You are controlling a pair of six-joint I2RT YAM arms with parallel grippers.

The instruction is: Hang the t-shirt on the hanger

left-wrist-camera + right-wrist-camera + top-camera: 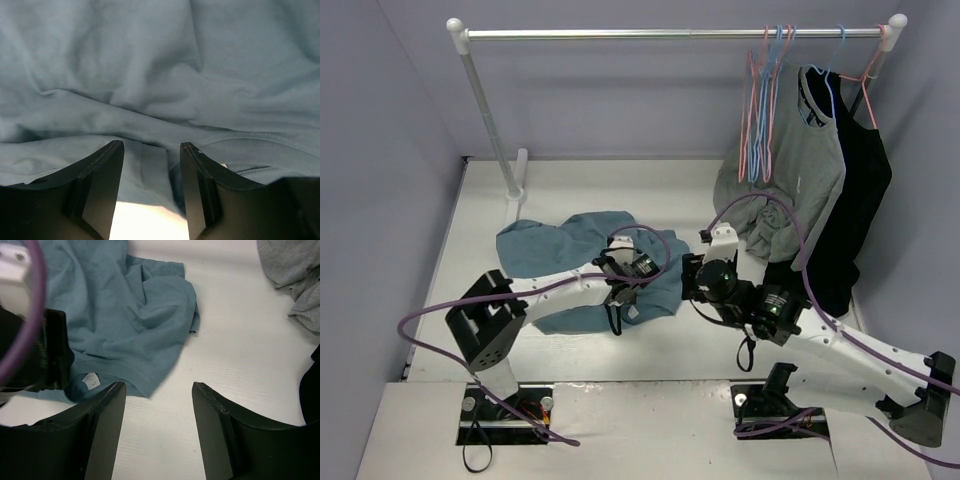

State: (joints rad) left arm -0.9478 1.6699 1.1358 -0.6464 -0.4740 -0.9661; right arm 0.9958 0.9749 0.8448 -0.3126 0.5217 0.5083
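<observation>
The teal-blue t-shirt [575,262] lies crumpled on the white table. It fills the left wrist view [150,75] and shows in the right wrist view [125,315] with its white neck tag [90,380]. My left gripper [623,292] is open at the shirt's near edge, and a fold of the collar [152,165] lies between its jaws. My right gripper [688,278] is open and empty over bare table [160,405], just right of the collar edge. The salmon-pink hanger [755,110] hangs on the rail at the back right, among light-blue ones.
A grey shirt [790,190] and a black garment [855,200] hang from the clothes rail [670,34] at the back right and reach down to the table near my right arm. The rail's white post [498,130] stands at the back left.
</observation>
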